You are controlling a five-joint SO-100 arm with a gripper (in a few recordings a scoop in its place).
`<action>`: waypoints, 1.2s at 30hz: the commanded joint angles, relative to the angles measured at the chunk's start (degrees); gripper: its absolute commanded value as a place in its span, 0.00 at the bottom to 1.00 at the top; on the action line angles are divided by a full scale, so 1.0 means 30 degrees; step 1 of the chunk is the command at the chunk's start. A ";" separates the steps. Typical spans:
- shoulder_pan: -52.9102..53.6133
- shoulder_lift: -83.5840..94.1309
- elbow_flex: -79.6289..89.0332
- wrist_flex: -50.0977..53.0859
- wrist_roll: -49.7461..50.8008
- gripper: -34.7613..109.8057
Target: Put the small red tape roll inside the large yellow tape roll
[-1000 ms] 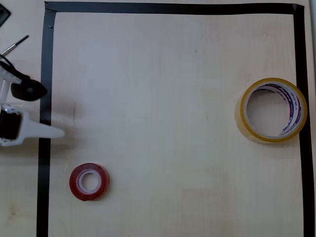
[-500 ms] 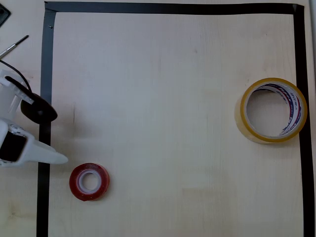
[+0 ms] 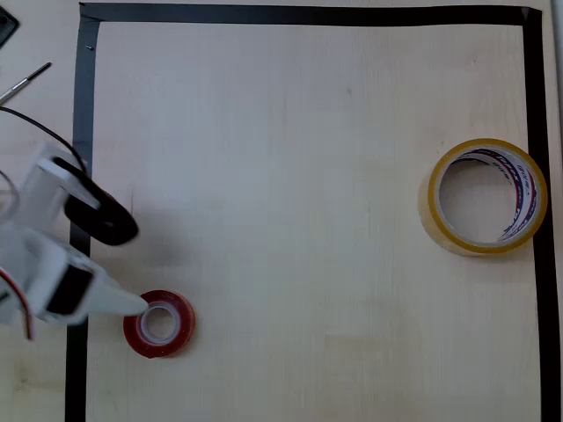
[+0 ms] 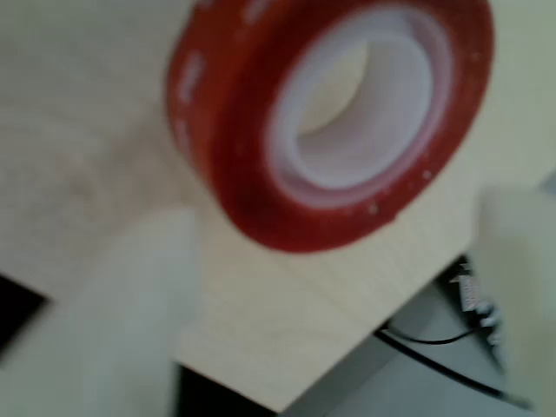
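The small red tape roll [image 3: 158, 323] lies flat near the lower left of the counter [image 3: 308, 220], well apart from the large yellow tape roll [image 3: 486, 196], and the hand [image 3: 127, 268], partly open and empty, reaches it; the roll looks light, stiff and glossy, so a grip across its outer wall seems safest.

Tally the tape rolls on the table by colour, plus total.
Red: 1, the small red tape roll
Yellow: 1, the large yellow tape roll
Total: 2
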 commanded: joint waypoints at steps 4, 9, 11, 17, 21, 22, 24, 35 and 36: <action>0.1260 -0.3896 -0.3047 -0.1172 0.0293 0.35; 0.1816 -0.5918 -0.4102 -0.1348 0.0293 0.35; 0.1816 -0.6299 -0.4160 -0.1348 0.0293 0.35; 0.1904 -0.7207 -0.4248 -0.1494 0.0293 0.35; 0.1904 -0.8174 -0.4424 -0.1465 0.0293 0.36; 0.1904 -0.8350 -0.4600 -0.1348 0.0293 0.36; 0.1963 -0.8467 -0.4658 -0.1318 0.0293 0.35; 0.1641 -0.9316 -0.4863 -0.1436 0.0117 0.24; 0.1641 -0.9229 -0.4863 -0.1436 0.0117 0.24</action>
